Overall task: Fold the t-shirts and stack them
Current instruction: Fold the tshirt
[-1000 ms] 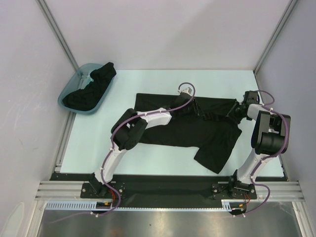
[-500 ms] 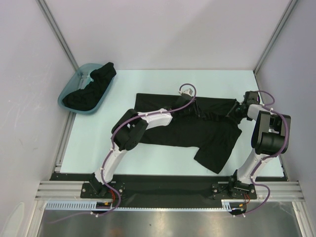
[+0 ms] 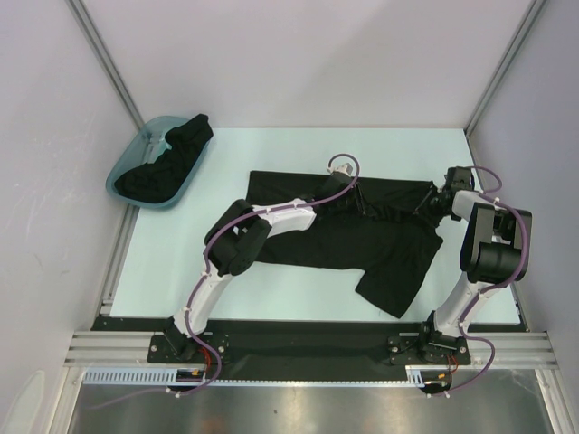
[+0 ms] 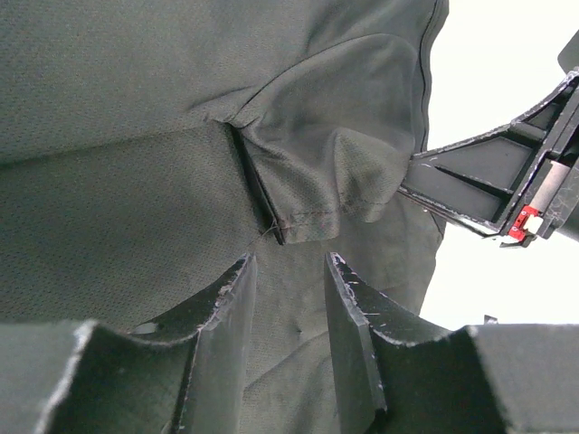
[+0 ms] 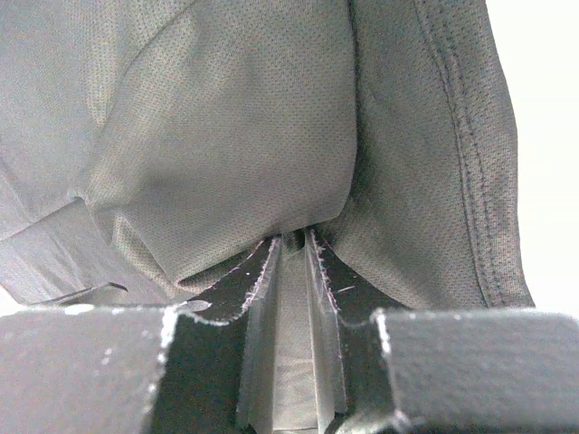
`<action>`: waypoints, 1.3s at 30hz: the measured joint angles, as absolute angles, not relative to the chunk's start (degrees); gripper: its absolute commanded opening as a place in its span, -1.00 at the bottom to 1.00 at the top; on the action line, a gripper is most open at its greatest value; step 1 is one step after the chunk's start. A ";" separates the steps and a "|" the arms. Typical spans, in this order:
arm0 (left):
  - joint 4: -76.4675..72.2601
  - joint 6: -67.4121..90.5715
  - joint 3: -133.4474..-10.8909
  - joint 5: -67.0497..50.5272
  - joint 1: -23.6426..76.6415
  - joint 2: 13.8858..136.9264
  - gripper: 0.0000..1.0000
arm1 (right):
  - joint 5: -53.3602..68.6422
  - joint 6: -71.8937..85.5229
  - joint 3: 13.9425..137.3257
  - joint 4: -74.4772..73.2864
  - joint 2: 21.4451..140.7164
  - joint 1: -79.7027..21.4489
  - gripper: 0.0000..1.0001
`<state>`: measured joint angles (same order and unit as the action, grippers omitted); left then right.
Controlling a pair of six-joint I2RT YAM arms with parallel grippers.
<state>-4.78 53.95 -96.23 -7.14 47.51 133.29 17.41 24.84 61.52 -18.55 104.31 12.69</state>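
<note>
We see a pale mint table (image 3: pixel 289 145) boxed in by plain white walls (image 3: pixel 298 54), metal posts (image 3: pixel 104 59) in the back corners, even soft light, steel sheet (image 3: pixel 308 411) up front.

The left arm (image 3: pixel 280 215) and the right arm (image 3: pixel 493 244) are built alike, with smooth white moulded shells over the long links and chunky matte-black housings at the joints. A thin purple cable (image 3: pixel 210 242) runs along each arm, pinned here and there with small white ties. Each arm rises from a squat black base block (image 3: pixel 181 346). The left pincer (image 4: pixel 288 262) has two black tapered fingers (image 4: pixel 222 307), their edges scuffed to a chalky white. The right pincer (image 5: pixel 291 240) shows the same pale wear along its inner edges. Its black ribbed outer side carries a small red tab (image 4: pixel 517 223).
</note>
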 measured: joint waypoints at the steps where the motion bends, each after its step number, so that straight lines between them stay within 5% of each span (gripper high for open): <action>1: -4.73 53.95 -96.23 -7.14 47.51 133.29 -0.17 | 17.41 24.84 61.52 -18.59 104.31 12.64 -0.57; 6: -4.51 53.93 -96.23 -7.14 47.51 133.29 -0.17 | 17.39 24.82 61.52 -18.57 104.31 12.60 -0.64; 13: -3.88 53.84 -96.20 -7.16 47.51 133.29 -0.17 | 16.95 24.36 62.63 -20.25 104.49 12.60 -1.00; 39: -2.39 52.07 -94.21 -10.81 46.72 133.08 -0.02 | 16.97 28.95 66.30 -36.07 100.53 12.23 -1.00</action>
